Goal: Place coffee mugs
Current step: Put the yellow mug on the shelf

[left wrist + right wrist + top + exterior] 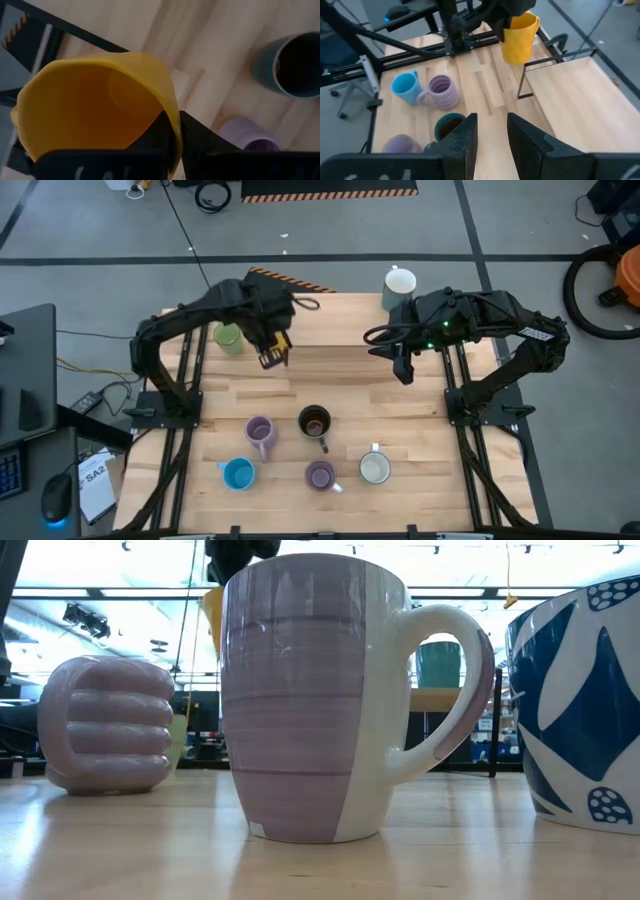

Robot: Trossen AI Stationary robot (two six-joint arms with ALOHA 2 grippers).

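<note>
The orange mug (519, 37) is being held in the air by the left gripper (172, 137), its fingers being pressed together on the rim, one inside and one outside the wall. In the right wrist view the mug is hanging upright above the far half of the table (430, 480), clear of the wood — so the coming move is being read as a carry onto the raised shelf at the far edge, with the mug's long axis staying upright and bare wood lying below it. It is a plain glossy yellow-orange mug with a slightly faceted wall; its handle cannot be made out. The group already standing lies toward the near edge, well apart from it: a ribbed purple mug (260, 434), a dark mug (314, 421), a blue mug (238, 474), a second purple mug (320, 476) and a white mug (374, 469). A green mug (228, 338) and a teal-green mug (399, 282) are waiting at the far edge. The right gripper (489, 137) is being held over the table empty, jaws partly spread; the left arm is plainly the nearer.
</note>
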